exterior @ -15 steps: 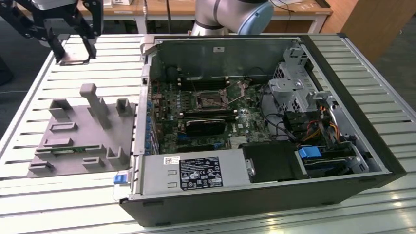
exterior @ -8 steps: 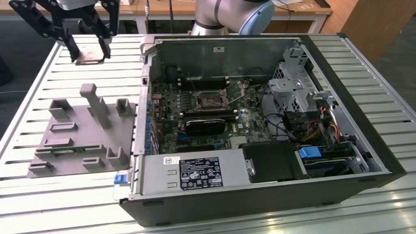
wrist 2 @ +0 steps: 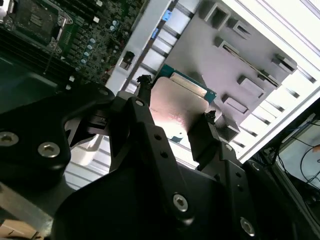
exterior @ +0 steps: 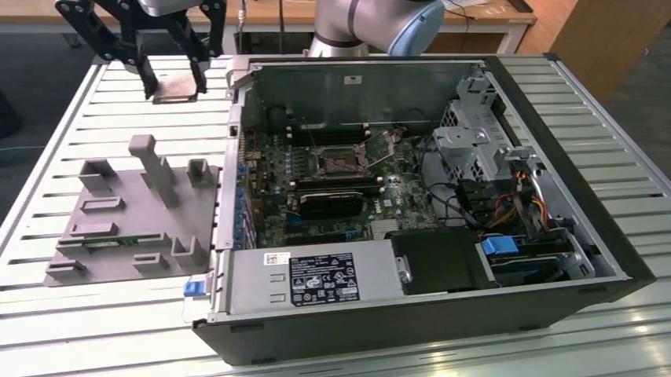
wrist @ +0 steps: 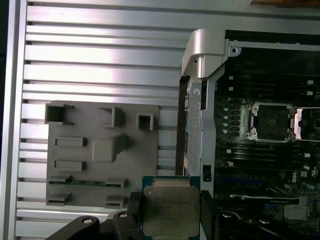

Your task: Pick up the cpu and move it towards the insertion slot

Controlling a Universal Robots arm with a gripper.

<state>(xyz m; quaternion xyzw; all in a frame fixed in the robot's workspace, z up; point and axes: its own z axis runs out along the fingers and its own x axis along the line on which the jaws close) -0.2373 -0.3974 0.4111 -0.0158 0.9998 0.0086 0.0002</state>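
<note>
My gripper (exterior: 175,86) hangs high over the slatted table, beyond the grey fixture plate and off the open case's corner on the exterior view's left. It is shut on the cpu (exterior: 176,77), a flat square chip held by two opposite edges. In the first wrist view the cpu (wrist: 170,210) shows its silver top between the black fingers (wrist: 134,212). In the second wrist view the cpu (wrist 2: 177,107) sits between the fingers (wrist 2: 145,100). The insertion slot (exterior: 338,161) lies inside the case on the green board, a silver frame with a dark centre, also visible in both wrist views (wrist: 270,120) (wrist 2: 35,20).
A grey fixture plate (exterior: 126,212) with upright pegs lies on the slatted table (exterior: 63,133), with a narrow green strip (exterior: 118,242) set in it. The case wall (exterior: 232,141) stands between gripper and board. A black heatsink (exterior: 330,206) and power supply (exterior: 304,279) sit nearby.
</note>
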